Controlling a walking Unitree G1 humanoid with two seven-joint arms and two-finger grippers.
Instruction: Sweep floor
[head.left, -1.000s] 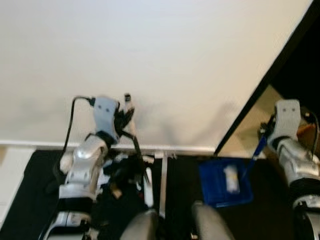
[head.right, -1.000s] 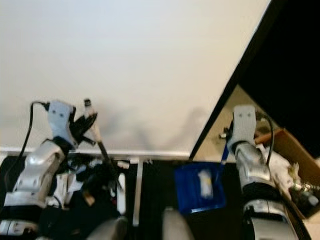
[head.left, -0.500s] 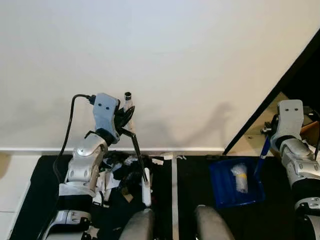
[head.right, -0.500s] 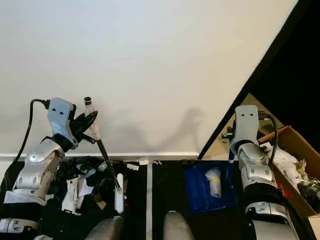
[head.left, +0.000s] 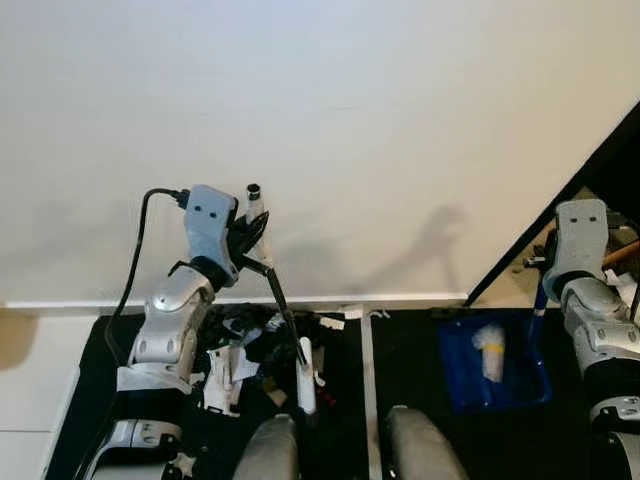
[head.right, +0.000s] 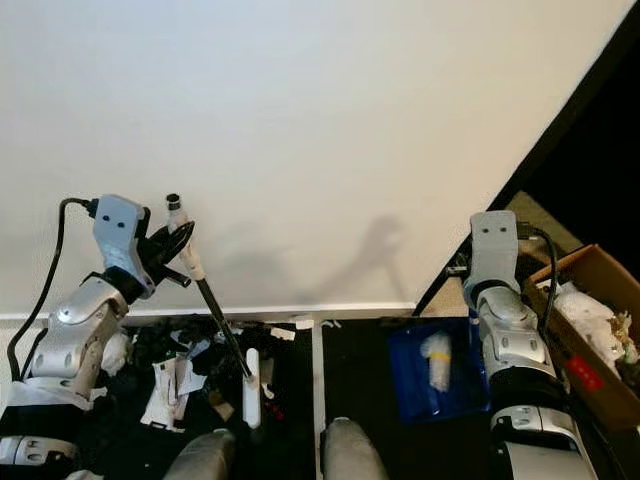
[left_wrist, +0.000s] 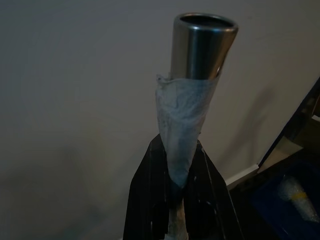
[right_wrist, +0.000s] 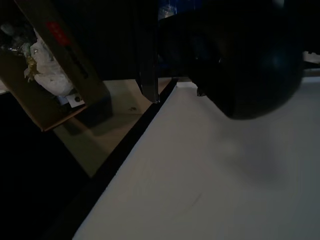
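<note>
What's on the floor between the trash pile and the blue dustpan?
In the left eye view, a white tape line on black mat lies between the trash pile and the blue dustpan, with the robot's feet nearer the camera.

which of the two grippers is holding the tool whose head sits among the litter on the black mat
The left gripper. It clamps the taped metal broom handle, whose white head rests among the scattered litter. The right gripper instead holds the blue dustpan, which carries a white wad.

A black-handled broom (head.left: 275, 300) is leaning, its taped metal tip pointing toward 11 o'clock, its white head resting among scattered litter (head.left: 240, 345). At 3 o'clock, a blue dustpan (head.left: 495, 348) is lying flat, holding a white-and-yellow scrap.
</note>
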